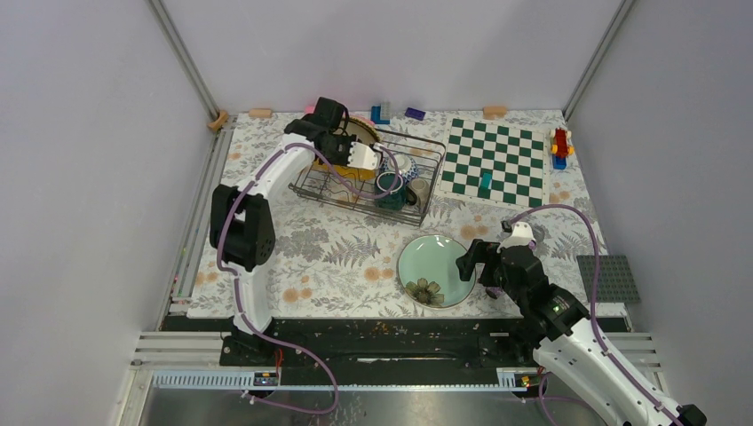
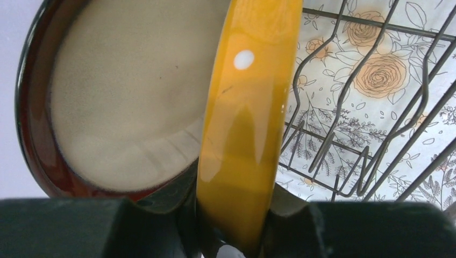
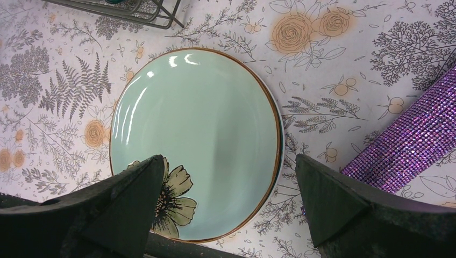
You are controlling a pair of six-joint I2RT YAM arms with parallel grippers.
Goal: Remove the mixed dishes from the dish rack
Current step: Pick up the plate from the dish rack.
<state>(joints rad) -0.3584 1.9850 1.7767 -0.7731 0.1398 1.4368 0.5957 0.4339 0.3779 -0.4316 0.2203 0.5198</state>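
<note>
Rack, from above: dark wire dish rack [image 1: 417, 140] stands at the far left-centre of the floral tablecloth [image 1: 311, 248], just left of the green-and-white chessboard [image 1: 495, 162]. A dark green mug [image 1: 391, 193] sits in its near right end.
Left arm, from above: left gripper [image 1: 349, 146] is down in the rack's far left end among the upright plates. The grip can't be read from up here.
Right arm, from above: right gripper [image 1: 479, 264] hangs at the right rim of the pale green floral plate [image 1: 433, 271]. That plate lies flat on the cloth near centre, out of the rack.
Left wrist, grip: jaws are clamped on the rim of the glossy yellow round plate [image 2: 247, 134], which stands on edge between the pads [image 2: 80, 226].
Left wrist, neighbour: cream plate with a dark red rim [image 2: 118, 97] stands just left of the yellow one. Whether they touch low down, I can't tell.
Left wrist, risk: an edge-only pinch on slick glaze could let the yellow plate swing or slide out. A tilted lift could drag or topple the cream plate. A lift off the vertical could catch the rim on the wire tines [image 2: 322, 134] to the right.
Right wrist, grip: fingers are spread wide and hold nothing, with the floral plate flat below them.
Right wrist, risk: purple glittery cylinder [image 3: 414, 140] lies just right of the plate, so a sweep to the right could knock it rolling. A careless dip could press the plate's rim and tip it.
</note>
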